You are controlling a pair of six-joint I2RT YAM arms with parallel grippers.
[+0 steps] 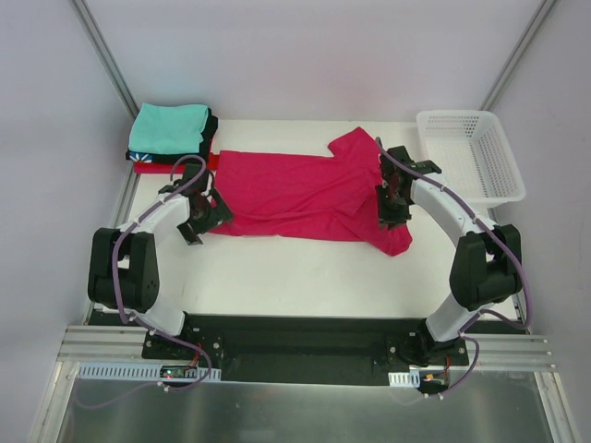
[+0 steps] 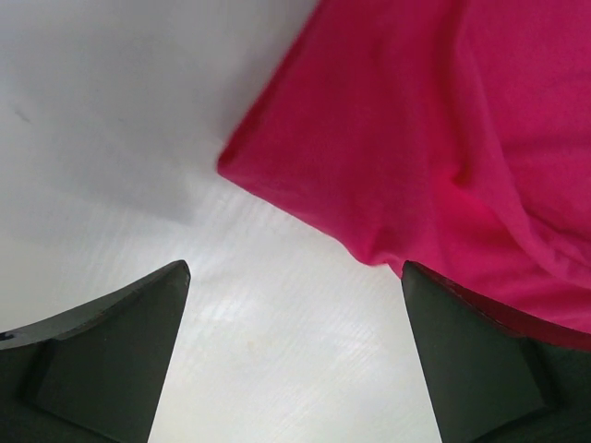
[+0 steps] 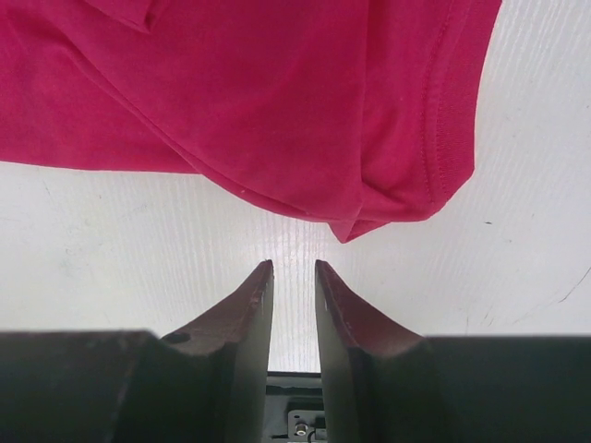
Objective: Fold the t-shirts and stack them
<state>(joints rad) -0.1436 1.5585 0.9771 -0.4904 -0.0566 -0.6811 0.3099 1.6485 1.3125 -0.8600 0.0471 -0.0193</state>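
A crimson-pink t-shirt (image 1: 305,194) lies spread across the middle of the white table (image 1: 295,277), a sleeve pointing to the back and its right end bunched. My left gripper (image 1: 205,217) hovers at the shirt's left edge, open wide; in the left wrist view the gripper (image 2: 295,268) has only bare table between its fingers, and the cloth (image 2: 416,138) touches the right finger (image 2: 480,360). My right gripper (image 1: 388,208) is over the shirt's right end. Its jaws (image 3: 294,263) stand a narrow gap apart with nothing in them, just short of a folded corner of the cloth (image 3: 277,92).
At the back left corner sits a stack of folded t-shirts: teal (image 1: 168,127) on top, black (image 1: 211,129) under it, red (image 1: 152,167) at the bottom. A white mesh basket (image 1: 459,114) stands at the back right. Grey walls close in both sides.
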